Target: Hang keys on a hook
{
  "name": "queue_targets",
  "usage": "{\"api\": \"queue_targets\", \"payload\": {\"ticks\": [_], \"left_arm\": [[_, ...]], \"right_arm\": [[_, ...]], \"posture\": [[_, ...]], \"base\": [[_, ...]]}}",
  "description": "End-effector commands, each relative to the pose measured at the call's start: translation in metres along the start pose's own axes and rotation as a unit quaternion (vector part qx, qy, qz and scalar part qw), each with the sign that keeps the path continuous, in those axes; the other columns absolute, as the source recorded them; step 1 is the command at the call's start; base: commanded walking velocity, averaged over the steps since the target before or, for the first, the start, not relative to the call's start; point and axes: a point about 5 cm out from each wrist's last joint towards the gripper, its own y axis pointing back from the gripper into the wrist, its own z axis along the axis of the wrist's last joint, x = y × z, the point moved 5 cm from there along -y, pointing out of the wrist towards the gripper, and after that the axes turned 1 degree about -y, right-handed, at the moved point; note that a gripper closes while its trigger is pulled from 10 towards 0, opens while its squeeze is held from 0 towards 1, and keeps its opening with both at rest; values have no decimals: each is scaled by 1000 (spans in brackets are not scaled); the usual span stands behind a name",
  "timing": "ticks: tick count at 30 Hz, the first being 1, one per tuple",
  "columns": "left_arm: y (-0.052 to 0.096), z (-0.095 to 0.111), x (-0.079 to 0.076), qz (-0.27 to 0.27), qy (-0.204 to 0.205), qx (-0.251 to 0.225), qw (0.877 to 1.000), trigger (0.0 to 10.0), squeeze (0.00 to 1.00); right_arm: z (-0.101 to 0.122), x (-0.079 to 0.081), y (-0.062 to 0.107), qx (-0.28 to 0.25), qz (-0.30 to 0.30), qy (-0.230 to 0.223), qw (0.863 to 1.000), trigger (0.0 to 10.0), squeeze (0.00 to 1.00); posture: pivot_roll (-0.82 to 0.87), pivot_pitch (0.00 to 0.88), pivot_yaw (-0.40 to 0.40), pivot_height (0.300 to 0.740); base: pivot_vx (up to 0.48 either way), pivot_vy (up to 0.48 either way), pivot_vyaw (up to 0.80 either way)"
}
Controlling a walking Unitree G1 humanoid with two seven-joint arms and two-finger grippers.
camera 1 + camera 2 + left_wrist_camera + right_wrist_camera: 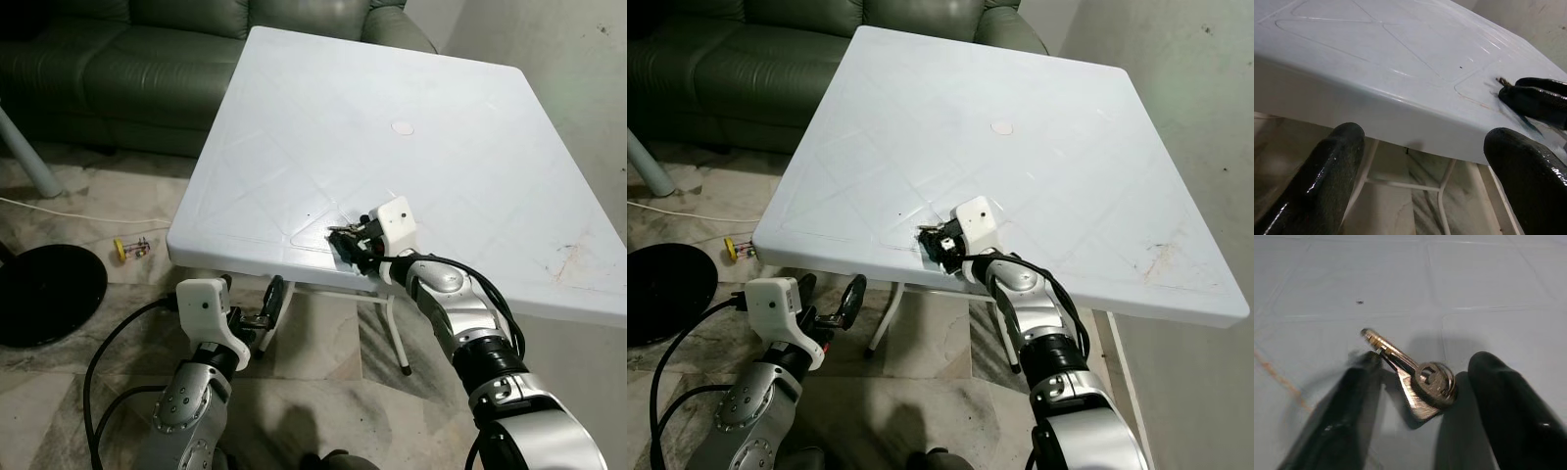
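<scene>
The right gripper (1415,396) rests on the near edge of the white plastic table (392,88), its black fingers spread around the small bunch of silver metal keys (1418,382); only the wrist view shows the keys clearly. The left gripper (1425,166), fingers wide apart, is just in front of the table's near edge.

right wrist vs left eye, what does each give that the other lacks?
Right wrist view: close detail of the keys lying on the table between the right gripper's open fingers, one finger touching them. Left eye view: the left gripper, open, in front of the table edge; the green sofa; a small yellow item on the floor. Both: the white table, the keys near its front edge, the right gripper.
</scene>
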Motion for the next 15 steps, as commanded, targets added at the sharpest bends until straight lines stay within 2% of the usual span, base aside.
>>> {"api": "queue_targets", "payload": {"ticks": [1,15], "left_arm": [[0,3,-8,-4,12,-6,1000,10000,0],[0,4,-7,0,14,-6,1000,10000,0]], "right_arm": [[-5,-10,3,12,-18,-1,1000,0,0],[-4,-14,2,6,-32,2,999,0,0]], "posture": [[68,182,-146,715],[70,186,-145,715]], "base": [[0,0,0],[0,0,0]]}}
